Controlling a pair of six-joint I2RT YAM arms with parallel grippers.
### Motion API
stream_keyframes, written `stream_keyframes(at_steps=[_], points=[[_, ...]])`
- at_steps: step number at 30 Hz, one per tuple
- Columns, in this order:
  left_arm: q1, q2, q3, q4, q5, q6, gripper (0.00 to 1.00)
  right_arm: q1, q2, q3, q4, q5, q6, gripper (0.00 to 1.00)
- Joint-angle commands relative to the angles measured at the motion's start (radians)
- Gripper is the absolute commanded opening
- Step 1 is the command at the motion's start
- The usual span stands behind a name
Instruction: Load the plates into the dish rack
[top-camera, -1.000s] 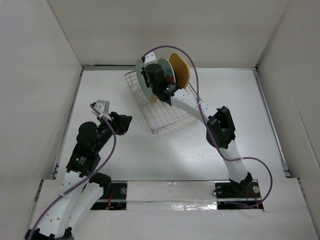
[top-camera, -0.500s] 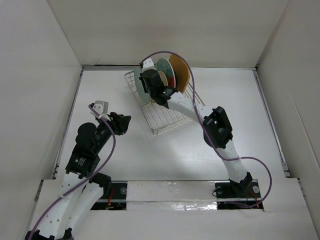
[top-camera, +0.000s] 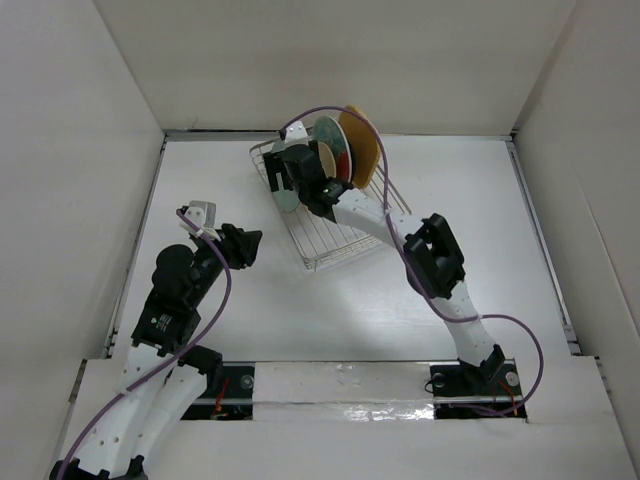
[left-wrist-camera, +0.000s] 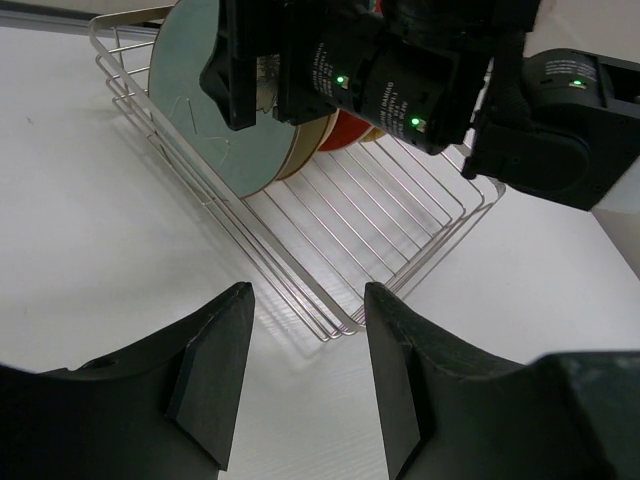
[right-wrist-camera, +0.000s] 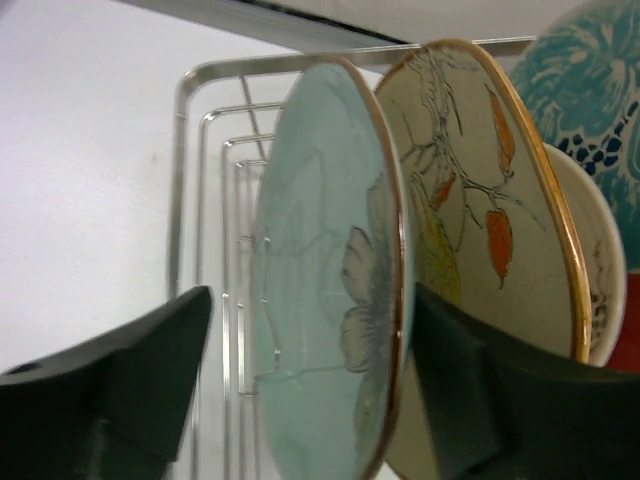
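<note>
Pale teal flowered plate (right-wrist-camera: 320, 220) upright in dish rack (right-wrist-camera: 178, 180)
Right end effector (right-wrist-camera: 310, 300) open astride its gold rim; left end effector (left-wrist-camera: 305, 310) open.

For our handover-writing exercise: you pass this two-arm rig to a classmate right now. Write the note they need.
Left gripper: open, empty, short of the silver wire dish rack.
Right gripper: open, straddling the pale teal flowered plate, with a gap visible on one side.
Done: that plate stands in the rack with the beige floral plate, cream plate, red plate with teal-white pattern and orange plate.
Left: back the right gripper away; no other plate is in view outside the rack.
</note>
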Motion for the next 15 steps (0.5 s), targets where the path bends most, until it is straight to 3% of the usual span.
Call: stream_keyframes(at_steps=[1, 2, 3, 9, 15], points=[[-0.005, -0.001, 0.023, 0.012, -0.025, 0.009, 0.45, 0.011, -0.149, -0.029, 0.075, 0.007, 0.020, 0.90], [-0.005, -0.001, 0.023, 0.011, -0.028, 0.007, 0.47, 0.011, -0.176, -0.046, 0.080, -0.002, 0.026, 0.99], [-0.005, 0.001, 0.022, 0.011, -0.028, 0.004, 0.50, 0.011, -0.233, -0.064, 0.089, -0.022, 0.028, 1.00], [-0.005, -0.001, 0.025, 0.006, -0.043, -0.007, 0.60, 0.020, -0.462, -0.313, 0.170, -0.077, 0.055, 1.00], [-0.005, -0.005, 0.023, 0.011, -0.036, -0.010, 0.63, 0.041, -0.712, -0.630, 0.231, -0.093, 0.075, 1.00]])
